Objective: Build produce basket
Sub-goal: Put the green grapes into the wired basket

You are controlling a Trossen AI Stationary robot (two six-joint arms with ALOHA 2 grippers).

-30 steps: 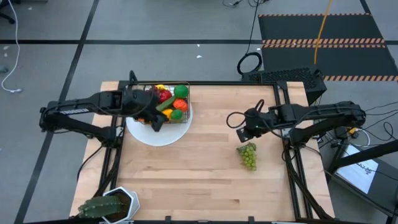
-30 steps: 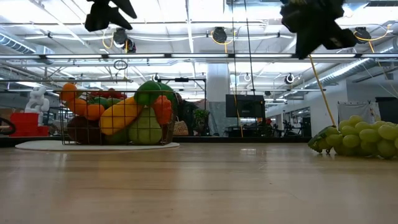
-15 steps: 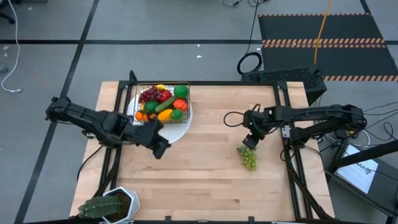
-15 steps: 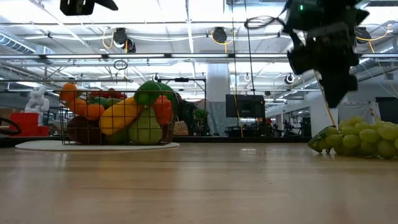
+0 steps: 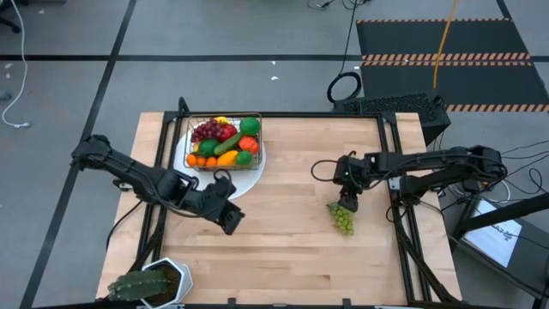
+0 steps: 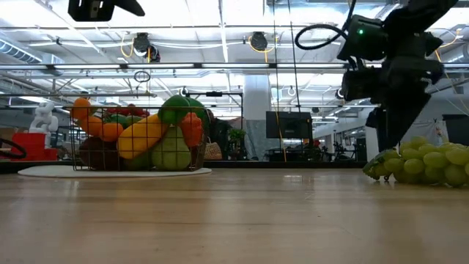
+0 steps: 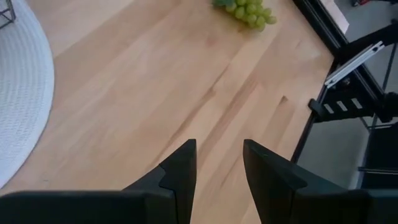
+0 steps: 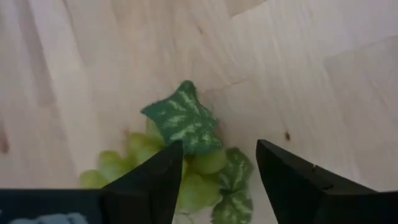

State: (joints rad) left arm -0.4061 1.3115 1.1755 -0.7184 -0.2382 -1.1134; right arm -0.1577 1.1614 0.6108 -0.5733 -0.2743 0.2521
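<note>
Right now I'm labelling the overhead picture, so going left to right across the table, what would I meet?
Spiky green potted plant → left gripper → small dark wire basket full of toy produce on a round white plate → right gripper → green grape bunch.

The left arm reaches in from the frame's left, its hand [image 5: 230, 217] at lower centre-left, fingers [image 7: 180, 174] parted with an empty gap. The right arm stretches in from the right edge, wrist bent down, its hand [image 5: 346, 198] right of centre, fingers [image 8: 155, 180] apart, gripping nothing.
</note>
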